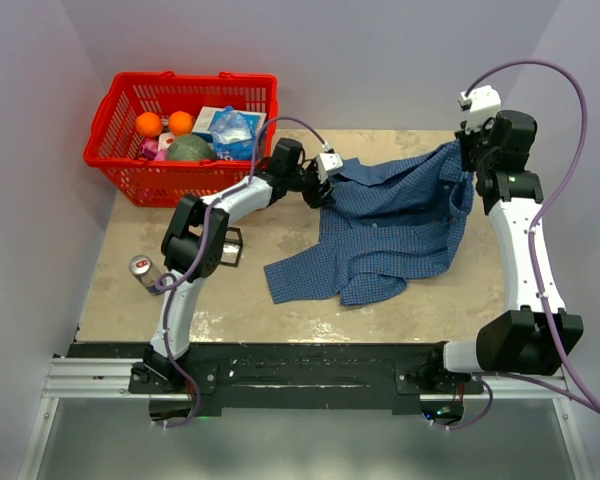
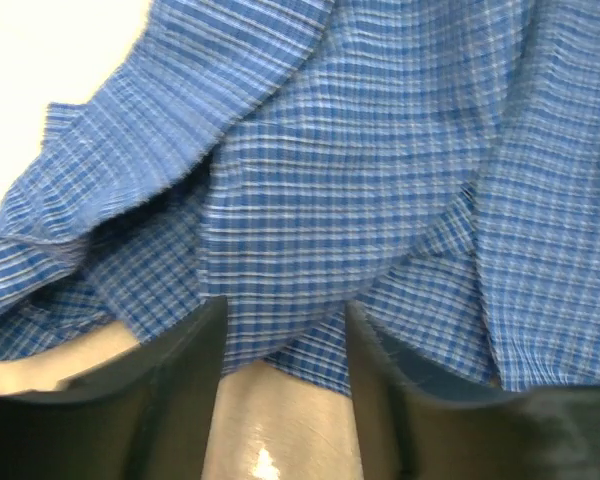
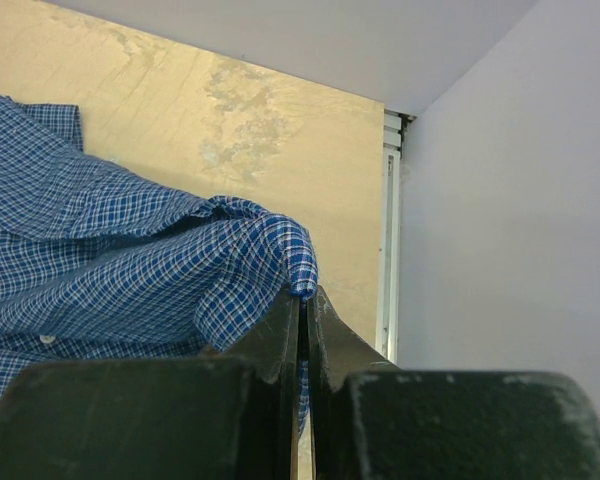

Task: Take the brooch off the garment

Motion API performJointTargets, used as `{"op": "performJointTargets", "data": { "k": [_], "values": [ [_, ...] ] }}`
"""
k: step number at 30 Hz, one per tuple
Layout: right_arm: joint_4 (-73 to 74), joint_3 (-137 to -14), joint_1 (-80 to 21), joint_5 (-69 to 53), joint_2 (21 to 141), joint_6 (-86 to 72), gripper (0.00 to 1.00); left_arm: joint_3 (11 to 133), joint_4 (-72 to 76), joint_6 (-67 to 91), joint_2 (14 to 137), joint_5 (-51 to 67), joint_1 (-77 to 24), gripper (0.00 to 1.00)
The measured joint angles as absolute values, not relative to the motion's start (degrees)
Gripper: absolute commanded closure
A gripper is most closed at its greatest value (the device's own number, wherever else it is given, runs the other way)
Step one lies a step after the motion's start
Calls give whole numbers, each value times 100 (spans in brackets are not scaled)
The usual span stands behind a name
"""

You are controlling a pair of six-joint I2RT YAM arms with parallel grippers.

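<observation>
The garment [image 1: 390, 230], a blue fine-checked shirt, lies spread across the middle of the table, its right edge lifted. My right gripper [image 1: 467, 160] is shut on a fold of that edge [image 3: 298, 262] and holds it above the table. My left gripper [image 1: 320, 185] is open at the shirt's far left edge. In the left wrist view its fingers [image 2: 180, 380] straddle the cloth's hem [image 2: 310, 350], with bare table between them. The brooch is not visible in any view; it is hidden or too small to see. One white button [image 3: 47, 340] shows.
A red basket [image 1: 130, 150] with oranges and packets stands at the back left. A can [image 1: 142, 268] stands at the left edge, and a small dark frame [image 1: 230, 247] sits beside the left arm. Walls close in on both sides.
</observation>
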State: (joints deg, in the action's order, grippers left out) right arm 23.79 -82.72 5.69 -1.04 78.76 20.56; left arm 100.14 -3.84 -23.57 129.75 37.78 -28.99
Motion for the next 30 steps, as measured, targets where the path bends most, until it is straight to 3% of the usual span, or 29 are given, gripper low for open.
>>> {"op": "performJointTargets", "data": {
  "k": [4,12,19,22,25,26,28,30],
  "values": [
    [2410,-8296,569,-99,7876,2060,100,9953,45,-2335,12975,3468,-2899,29],
    [2716,-8519,572,-99,7883,2060,100,11074,-215,-2355,13646,3660,-2873,48],
    [2886,-8967,572,-99,8064,2060,100,11500,-698,-2362,13887,4178,-2858,49],
    [2921,-8967,572,-97,8068,2047,100,11513,-1009,-2458,13887,4394,-2858,59],
    [2915,-8967,572,-99,8073,1997,100,11520,-1308,-2611,13887,4530,-2858,79],
    [2915,-8967,572,-99,8075,1977,100,11520,-1367,-2663,13887,4556,-2860,90],
    [2912,-8967,572,-97,8075,1935,100,11515,-1463,-2716,13885,4567,-2862,98],
    [2910,-8967,572,-99,8075,1909,100,11452,-1439,-2757,13882,4547,-2862,100]
  ]
}}
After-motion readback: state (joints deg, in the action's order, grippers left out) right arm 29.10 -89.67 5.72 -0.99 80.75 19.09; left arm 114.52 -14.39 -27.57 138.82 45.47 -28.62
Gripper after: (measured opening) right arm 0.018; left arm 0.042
